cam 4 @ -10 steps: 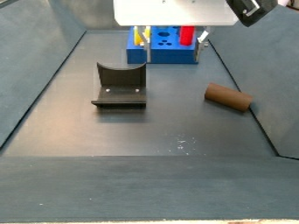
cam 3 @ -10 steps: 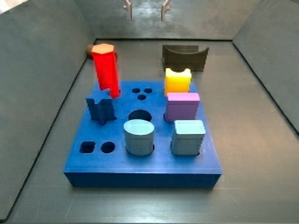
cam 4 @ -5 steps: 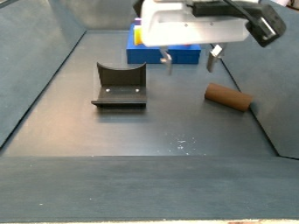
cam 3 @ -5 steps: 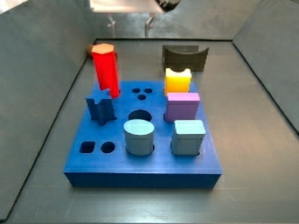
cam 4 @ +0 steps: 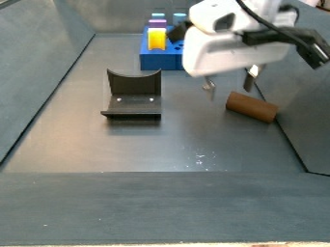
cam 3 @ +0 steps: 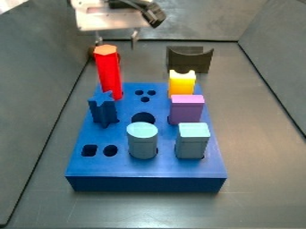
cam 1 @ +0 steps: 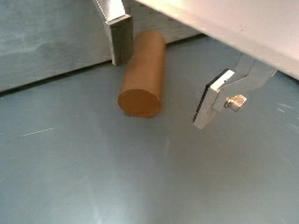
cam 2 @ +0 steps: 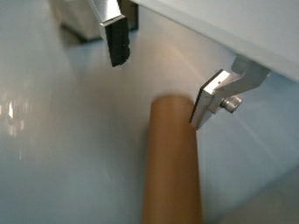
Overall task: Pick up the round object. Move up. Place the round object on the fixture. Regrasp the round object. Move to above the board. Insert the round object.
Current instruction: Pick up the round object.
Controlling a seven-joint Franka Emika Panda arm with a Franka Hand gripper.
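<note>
The round object (cam 4: 253, 107) is a plain brown cylinder lying on its side on the dark floor near the right wall. My gripper (cam 4: 231, 89) hangs open just above it. In both wrist views the round object (cam 1: 140, 74) (cam 2: 172, 166) lies between the silver fingers (cam 1: 214, 101), touching neither. The gripper (cam 1: 162, 92) (cam 2: 158, 93) holds nothing. The fixture (cam 4: 131, 95) (cam 3: 189, 60) stands apart on the floor. The blue board (cam 3: 143, 170) (cam 4: 168, 60) carries several coloured pegs. In a side view the red peg partly hides the round object.
A tall red hexagonal peg (cam 3: 107, 67), a yellow arch block (cam 3: 182, 82), a purple block (cam 3: 185, 108) and a light-blue cylinder (cam 3: 142, 139) stand in the board. Sloping grey walls (cam 4: 303, 106) close in the floor on each side.
The gripper has come down from high above the floor and across to the round object, and its open fingers are now above it. The round object has not moved.
</note>
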